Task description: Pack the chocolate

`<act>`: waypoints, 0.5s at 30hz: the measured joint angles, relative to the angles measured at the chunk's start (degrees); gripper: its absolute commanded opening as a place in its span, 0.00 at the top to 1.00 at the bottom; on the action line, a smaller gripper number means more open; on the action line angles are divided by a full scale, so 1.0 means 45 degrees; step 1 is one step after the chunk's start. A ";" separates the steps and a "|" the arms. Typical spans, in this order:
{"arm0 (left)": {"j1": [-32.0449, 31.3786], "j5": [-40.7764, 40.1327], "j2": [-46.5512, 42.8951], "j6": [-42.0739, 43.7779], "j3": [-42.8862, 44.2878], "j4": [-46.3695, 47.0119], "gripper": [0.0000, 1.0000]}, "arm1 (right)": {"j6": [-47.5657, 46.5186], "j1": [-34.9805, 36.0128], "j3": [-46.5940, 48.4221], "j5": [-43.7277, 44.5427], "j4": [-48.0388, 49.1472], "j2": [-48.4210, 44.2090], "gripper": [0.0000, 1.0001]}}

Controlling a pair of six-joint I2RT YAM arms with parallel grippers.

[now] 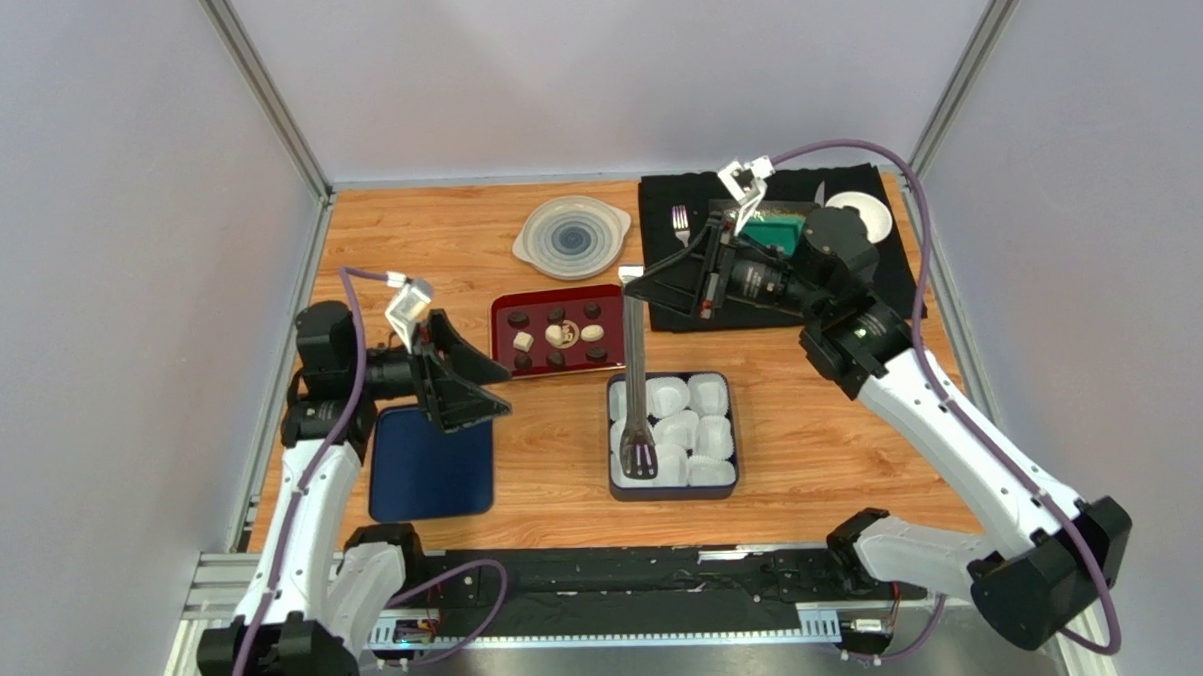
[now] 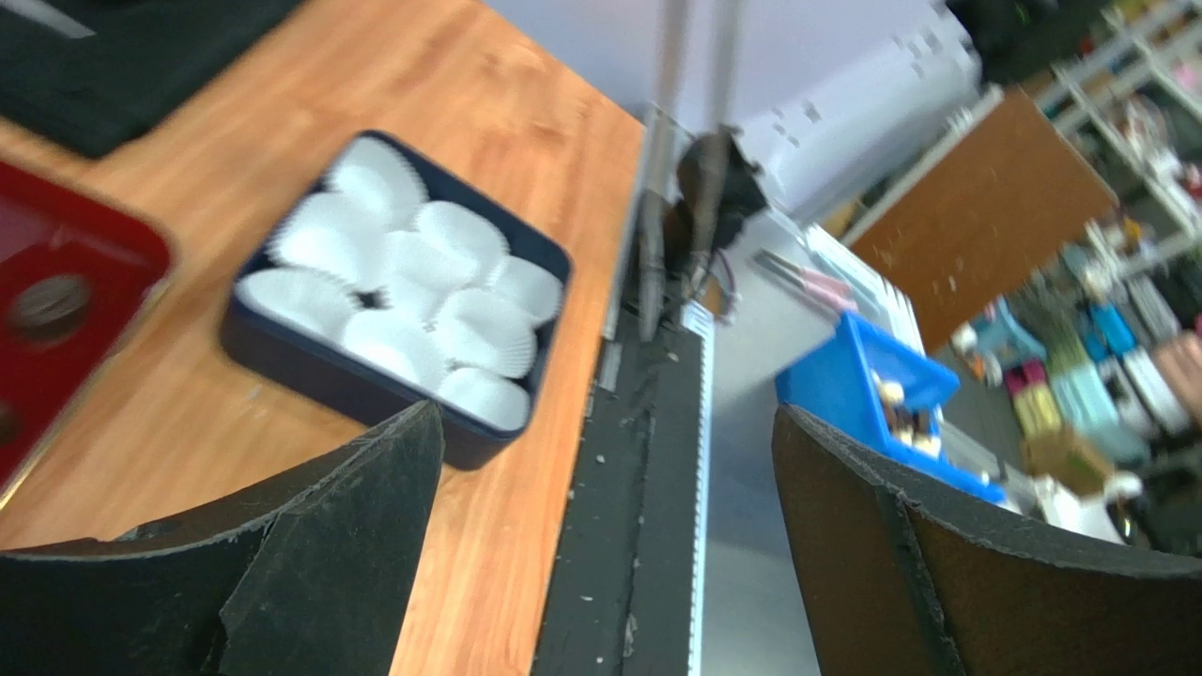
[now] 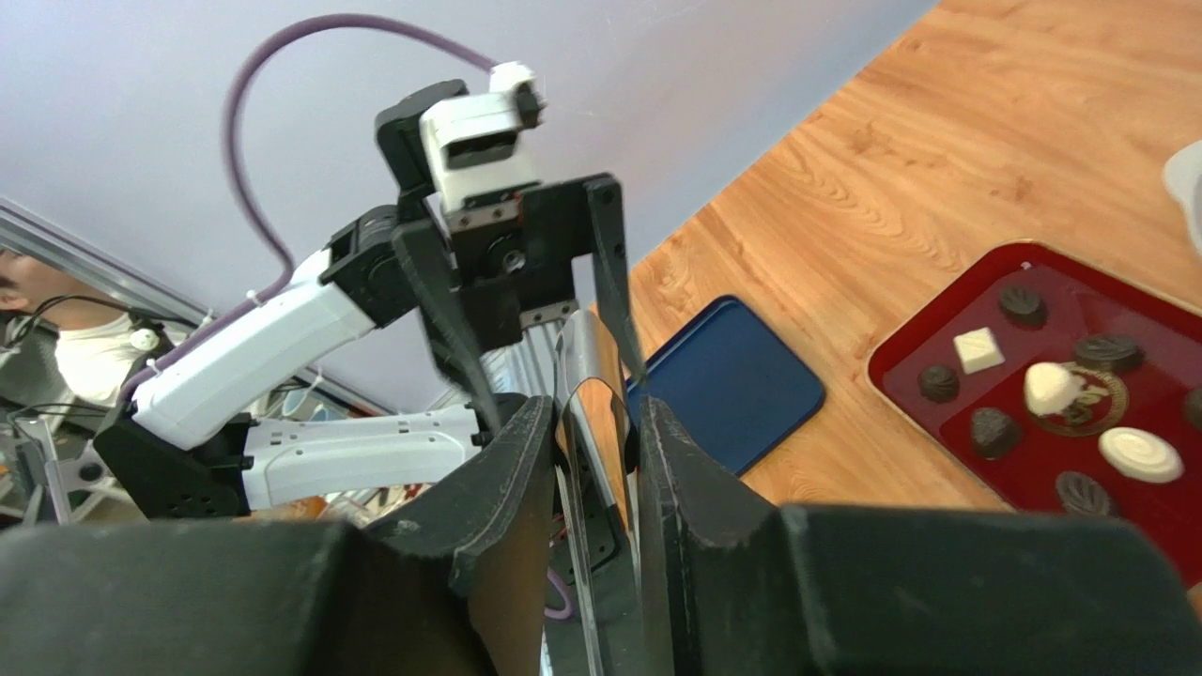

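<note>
**Top view.** The chocolate (image 1: 557, 313) is being kept on the red tray (image 1: 501, 303) at mid-bench. It is being shown as dark rounds with a few pale pieces, all apart from both grippers. Near the tray, toward the near edge, the navy box (image 1: 675, 495) is being occupied only by white paper cups (image 1: 707, 395). The right gripper (image 1: 636, 286) is being held clamped on the handle end of a pair of tongs (image 1: 634, 390). The tongs' head is being shown over the cups at the box's left side; contact with them cannot be told. The left gripper (image 1: 482, 384) is being held with its fingers wide apart and nothing between them, above the bench (image 1: 409, 240) between the tray and the blue lid (image 1: 432, 464). A clear lid (image 1: 571, 237) and a black cloth (image 1: 657, 201) are being carried at the far side.

**Right-wrist view.** The metal handle is being pinched between the two fingers (image 3: 494, 479).
</note>
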 measured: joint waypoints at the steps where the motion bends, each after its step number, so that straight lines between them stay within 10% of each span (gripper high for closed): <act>1: -0.0578 -0.0010 -0.0209 0.0529 0.0053 -0.0447 0.05 | 0.0146 0.0092 -0.0024 -0.0044 0.0214 0.0287 1.00; 15: -0.2715 0.0024 -0.0058 0.3793 0.0073 -0.2977 0.04 | 0.0743 0.2735 0.0471 0.1161 0.2501 0.2623 1.00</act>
